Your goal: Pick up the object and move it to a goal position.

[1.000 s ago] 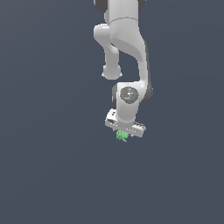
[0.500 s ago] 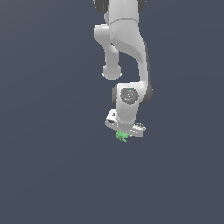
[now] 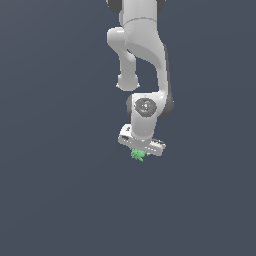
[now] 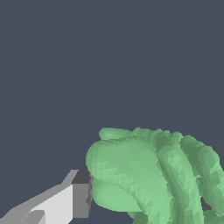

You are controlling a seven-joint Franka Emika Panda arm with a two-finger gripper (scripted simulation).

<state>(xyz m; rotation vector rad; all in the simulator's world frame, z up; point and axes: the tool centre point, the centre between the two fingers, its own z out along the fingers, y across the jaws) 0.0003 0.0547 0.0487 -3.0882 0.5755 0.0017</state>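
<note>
The object [image 3: 138, 155] is a small bright green lump with leaf-like lobes. In the exterior view it sits right under my white gripper [image 3: 139, 151], between the fingers. In the wrist view the green object [image 4: 153, 175] fills the space close to the camera, and one white finger with a dark pad [image 4: 81, 192] presses against its side. The other finger is hidden behind the lump. The gripper is shut on the object, which hangs with the hand in mid-view, with no shadow or surface contact to be seen.
The white arm [image 3: 142, 60] comes down from the top of the exterior view. Everything around is a plain dark grey-blue ground with no other objects, edges or goal marker showing.
The gripper and the green object have stayed almost in place; at most a very slight shift of the hand.
</note>
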